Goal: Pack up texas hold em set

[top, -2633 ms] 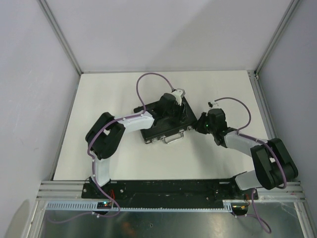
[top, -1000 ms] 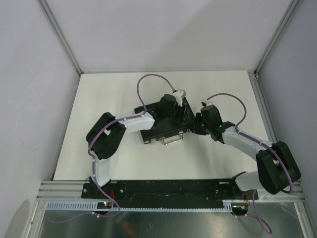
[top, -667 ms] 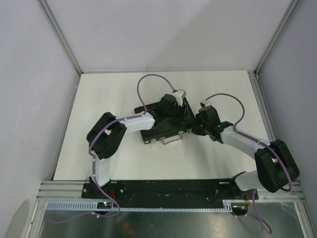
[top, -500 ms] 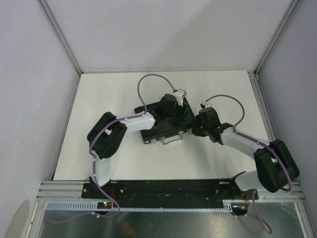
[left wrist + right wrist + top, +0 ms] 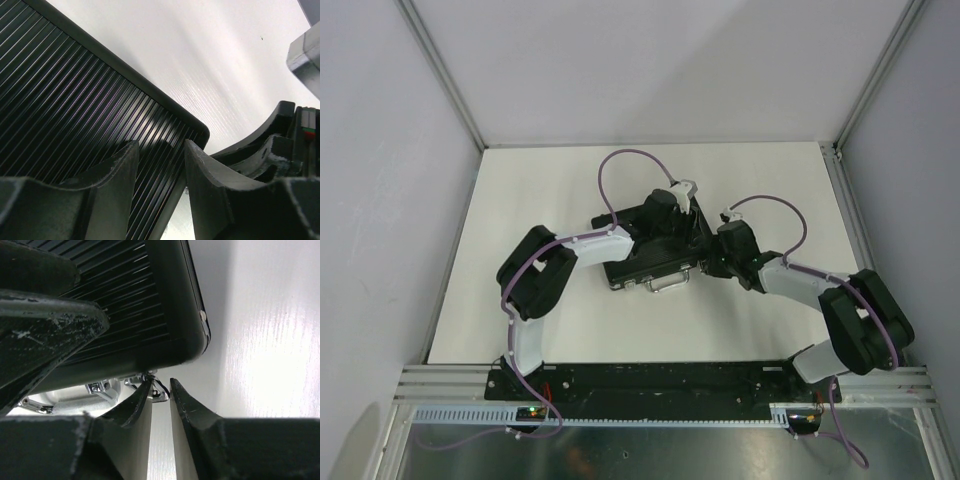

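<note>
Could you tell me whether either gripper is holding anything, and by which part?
The left gripper holds nothing above the briefcase lid; whether the right gripper pinches the silver latch cannot be told.

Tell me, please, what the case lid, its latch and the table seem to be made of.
Case lid: black ribbed sheet, probably aluminium or plastic; the ridges catch light with a dull sheen. Latch: bright polished metal, mirror-like. Table: white, smooth laminate or painted board, softly glossy.

you're looking down on white table (image 5: 540, 190). one thing lies directly on it: closed black briefcase (image 5: 642, 266), flat near table's middle, slightly skewed, silver handle (image 5: 667, 283) facing near edge.
</note>
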Available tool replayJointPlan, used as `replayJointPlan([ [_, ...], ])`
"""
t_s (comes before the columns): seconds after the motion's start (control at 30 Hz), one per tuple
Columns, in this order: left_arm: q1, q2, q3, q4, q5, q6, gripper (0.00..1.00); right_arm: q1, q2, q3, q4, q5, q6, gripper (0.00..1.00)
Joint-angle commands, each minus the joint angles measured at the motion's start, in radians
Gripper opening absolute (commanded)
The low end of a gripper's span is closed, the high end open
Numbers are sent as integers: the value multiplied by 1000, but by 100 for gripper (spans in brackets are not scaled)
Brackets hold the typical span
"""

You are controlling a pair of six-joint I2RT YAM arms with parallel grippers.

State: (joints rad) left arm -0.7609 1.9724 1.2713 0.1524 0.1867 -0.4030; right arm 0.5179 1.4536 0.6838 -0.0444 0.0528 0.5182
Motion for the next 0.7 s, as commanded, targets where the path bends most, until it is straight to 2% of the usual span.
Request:
replayJointPlan([
  [0.0, 0, 103, -53, -231, -45, 8, 50, 25, 44, -30, 3, 2, -11, 27],
  [0.47, -1, 100, -54, -230, -43, 10, 50, 62, -103, -39, 60, 146, -39, 35],
  [0.67, 0, 96, -55, -231, -44, 14, 50, 71, -179, -41, 59, 162, -38, 38],
])
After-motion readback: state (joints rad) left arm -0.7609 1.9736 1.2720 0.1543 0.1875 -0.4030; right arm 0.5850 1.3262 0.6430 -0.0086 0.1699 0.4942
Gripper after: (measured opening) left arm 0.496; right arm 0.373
